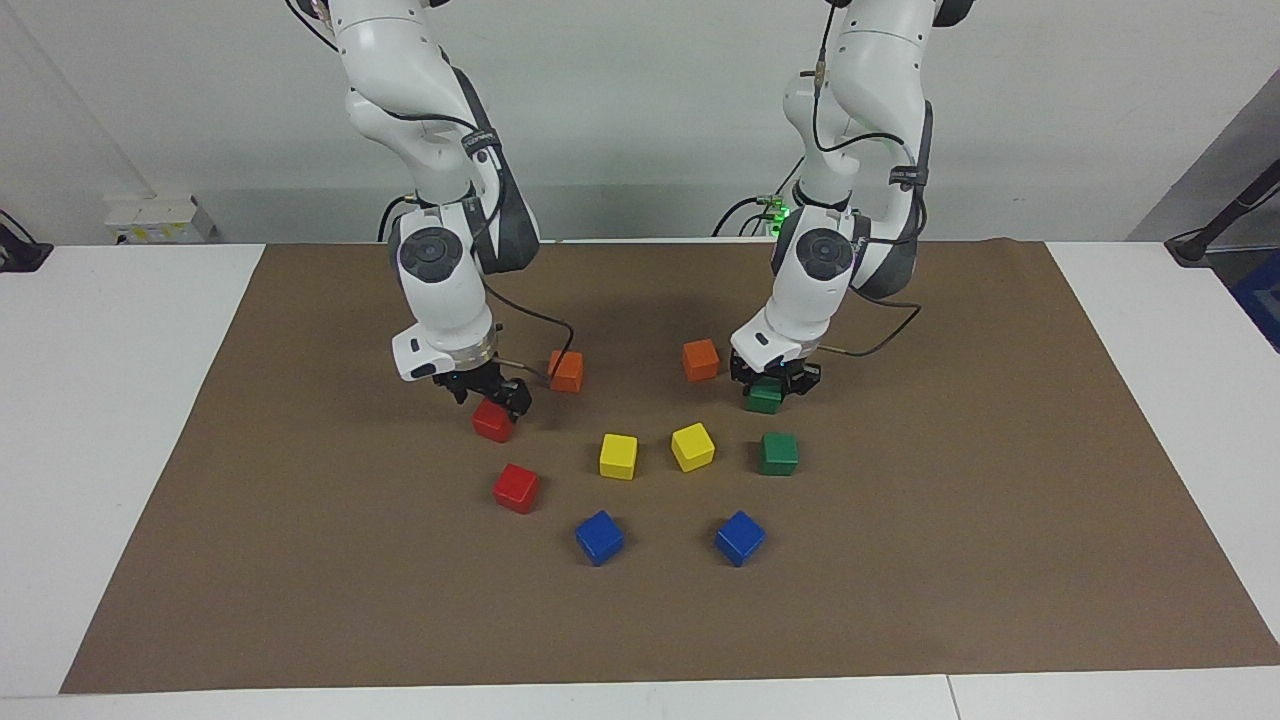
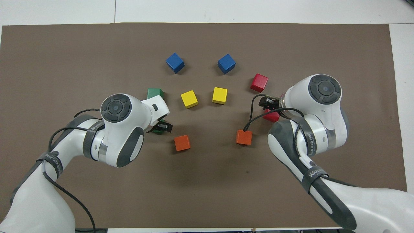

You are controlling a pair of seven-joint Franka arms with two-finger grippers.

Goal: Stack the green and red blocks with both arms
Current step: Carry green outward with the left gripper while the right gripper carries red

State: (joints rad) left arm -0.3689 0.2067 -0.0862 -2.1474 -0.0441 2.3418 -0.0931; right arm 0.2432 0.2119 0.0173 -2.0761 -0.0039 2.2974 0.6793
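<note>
My right gripper (image 1: 494,402) is open above the brown mat, hovering over a red cube (image 1: 492,422); in the overhead view this cube (image 2: 272,116) is half hidden under the wrist. The second red cube (image 1: 516,487) lies on the mat a little farther from the robots. My left gripper (image 1: 771,387) is low and shut on a dark green cube (image 1: 763,399), mostly hidden in the overhead view (image 2: 157,128). The second green cube (image 1: 778,453) lies just farther from the robots.
Two orange cubes (image 1: 566,371) (image 1: 700,359) lie between the grippers, each close to one. Two yellow cubes (image 1: 618,456) (image 1: 692,446) sit mid-mat, two blue cubes (image 1: 599,537) (image 1: 740,537) farther out. The brown mat (image 1: 950,560) covers a white table.
</note>
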